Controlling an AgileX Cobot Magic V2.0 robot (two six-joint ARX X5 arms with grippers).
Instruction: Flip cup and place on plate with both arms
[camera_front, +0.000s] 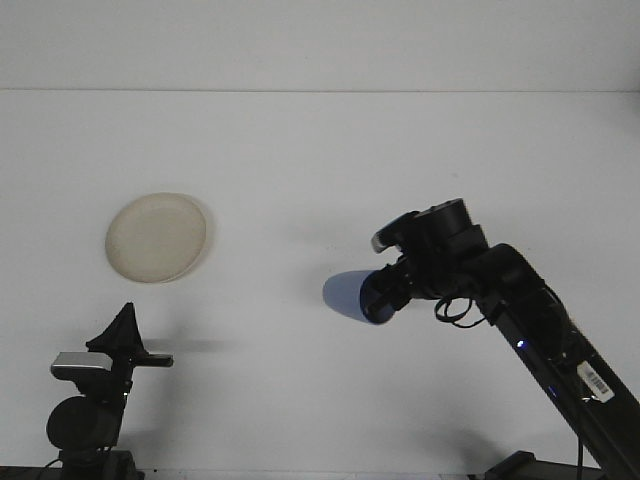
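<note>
**Blue cup on its side in your right hand, plate waiting far left**

White table (320, 150) fills the view, plain and evenly lit. Your right hand (385, 292) is out over the middle of it, clamped on the blue cup (348, 296). The cup is on its side, its rounded end pointing left, its other end buried in the dark fingers. It doesn't touch the table. The right arm (545, 335) slants in from the lower right corner.

Over on the left, the cream plate (157, 237) sits flat on the table, well apart from the cup.

Your left hand (124, 332) is low at the bottom left, pointing up, near the plate but short of it. You can't tell from this angle whether its fingers are parted or closed.
</note>
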